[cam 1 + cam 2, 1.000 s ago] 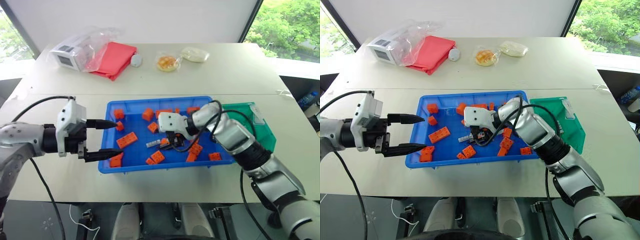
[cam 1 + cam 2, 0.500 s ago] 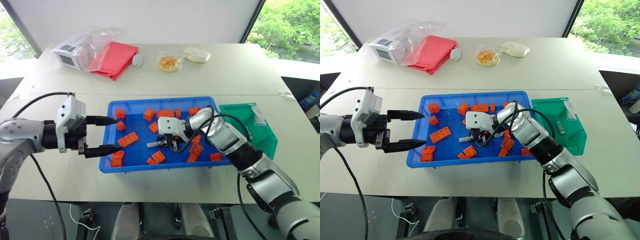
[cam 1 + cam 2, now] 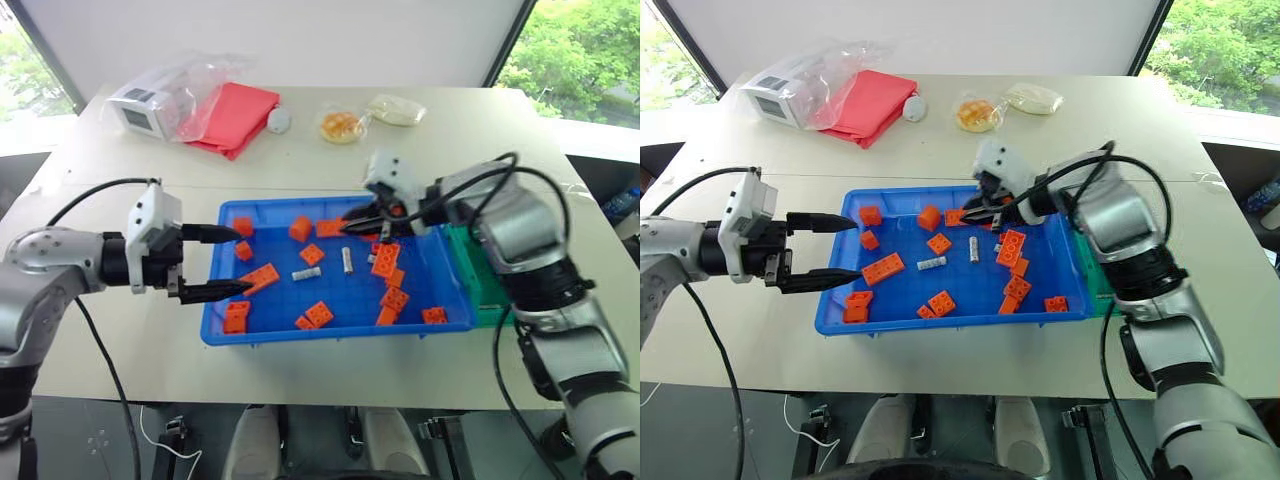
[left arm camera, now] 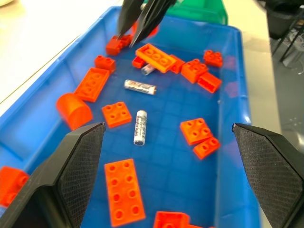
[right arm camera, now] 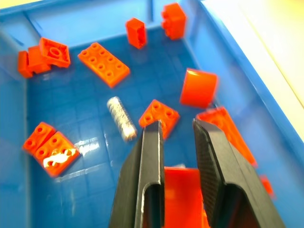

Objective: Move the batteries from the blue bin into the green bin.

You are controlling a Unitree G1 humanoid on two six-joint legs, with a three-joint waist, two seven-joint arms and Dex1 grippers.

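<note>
1. Two batteries lie flat on the floor of the blue bin (image 3: 350, 296), near its middle: one (image 3: 305, 273) and, close beside it, another (image 3: 347, 261), apart from each other and set at different angles.
2. One more pale little cylinder (image 4: 148, 69) lies below the right gripper's tips. It is too blurred to tell whether it is a battery.
3. Most of the green bin (image 4: 199, 10) is hidden behind the right arm. It touches the blue bin's right end, and its inside cannot be seen.
4. Orange bricks (image 3: 258, 279) are scattered around the batteries.
5. Both batteries are thin silver-grey cylinders with faint print, shorter than the long bricks.
6. Right gripper (image 3: 348, 228) hangs over the bin's far side, its fingers drawn almost together with an orange brick between them.
7. Left gripper (image 3: 245, 260) hovers over the bin's left rim, its fingers spread wide and empty.
8. Everything sits on a pale table (image 3: 450, 140); farther back lie a red cloth (image 3: 235, 115) and a clear bag (image 3: 160, 95).
9. Green trees (image 3: 585, 50) show through the window.
</note>
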